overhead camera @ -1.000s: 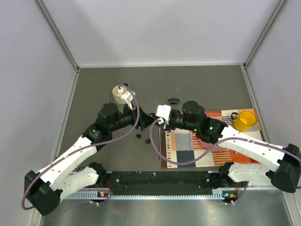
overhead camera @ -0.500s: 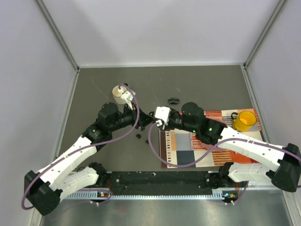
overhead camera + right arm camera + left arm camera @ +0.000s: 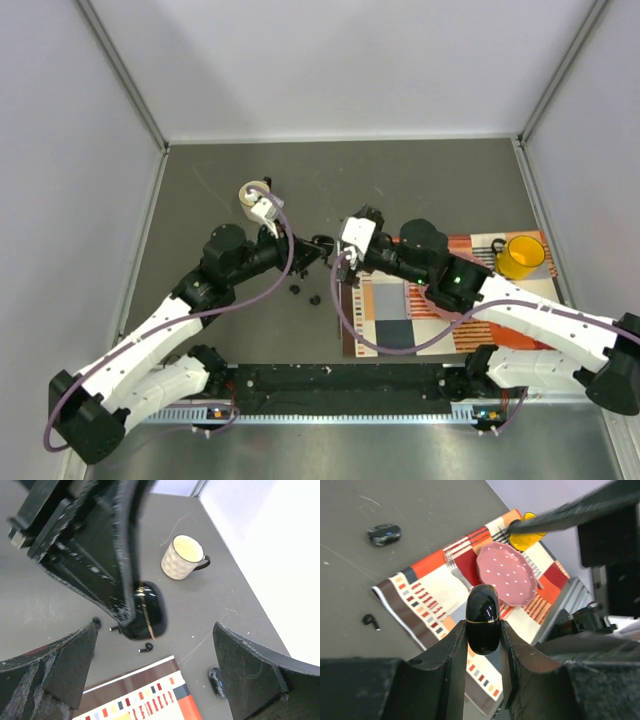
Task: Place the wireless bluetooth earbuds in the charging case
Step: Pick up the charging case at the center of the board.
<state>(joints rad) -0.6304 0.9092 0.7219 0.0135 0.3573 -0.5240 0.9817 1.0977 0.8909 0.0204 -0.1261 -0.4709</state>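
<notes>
The left tool, its jaws apart a second ago, has been closed on the charging case. The right tool has been opened wide and drawn off the charging case, a little toward the far edge and right side of the bench.

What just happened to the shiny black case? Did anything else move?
The left gripper closed its jaws on the charging case. The right gripper opened its jaws wide, letting go, and drew back a little toward its own side. The earbuds lying on the table, the cream mug and the yellow mug stayed where they were.
</notes>
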